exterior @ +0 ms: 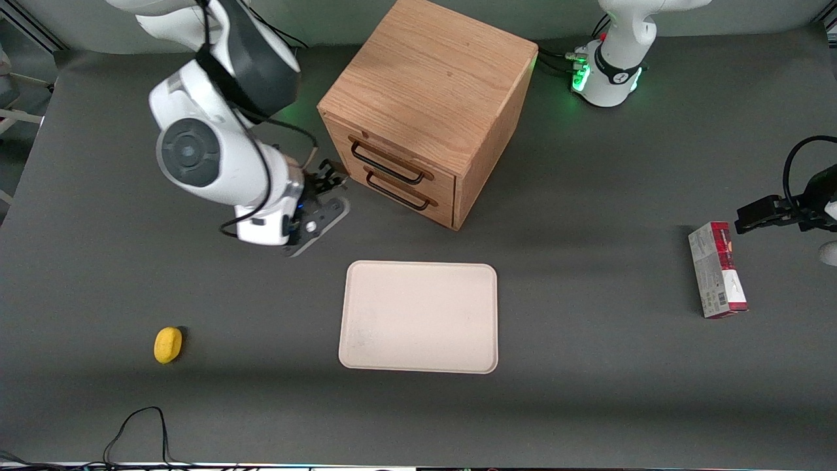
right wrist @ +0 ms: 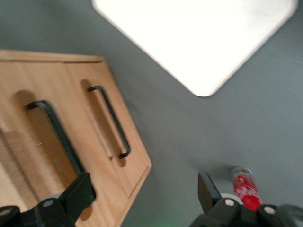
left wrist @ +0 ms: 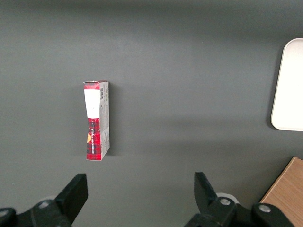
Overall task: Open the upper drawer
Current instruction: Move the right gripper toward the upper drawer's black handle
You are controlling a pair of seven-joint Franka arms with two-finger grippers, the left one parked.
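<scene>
**Reaching Toward the Top Handle With Jaws Wide**

Found the dark grey table (exterior: 588, 405) carrying everything. Noted the wooden cabinet (exterior: 428, 85) standing on it, farther from the front camera than the tray (exterior: 418, 317), and turned at an angle so that its front faced the working arm's end. Judged this angle as helpful: gave the arm a straight line for pulling.

Saw the pale tray lying flat, in front of the cabinet and apart from it, probably left low enough not to block a sliding drawer.

Located the upper drawer (exterior: 392, 157) at the top of the cabinet front, fully shut, flush with the lower drawer (exterior: 425, 196) just below. Noticed on each a long black wire handle; marked the upper handle (exterior: 387, 167) as the one to take.

Observed the gripper (exterior: 330, 180) hanging just beside the cabinet front, near the end of the upper handle, touching nothing as far as could be judged. Confirmed in the right wrist view the gripper (right wrist: 144, 189) with jaws spread wide and holding nothing, surely kept so to pass around the thin wire.

Spotted a red and white box (exterior: 717, 269) lying toward the parked arm's end, and a small yellow object (exterior: 168, 345) toward the working arm's end, both well apart from the cabinet.

Searched for writing: could read no brand or word anywhere, only a white label on the box.
</scene>
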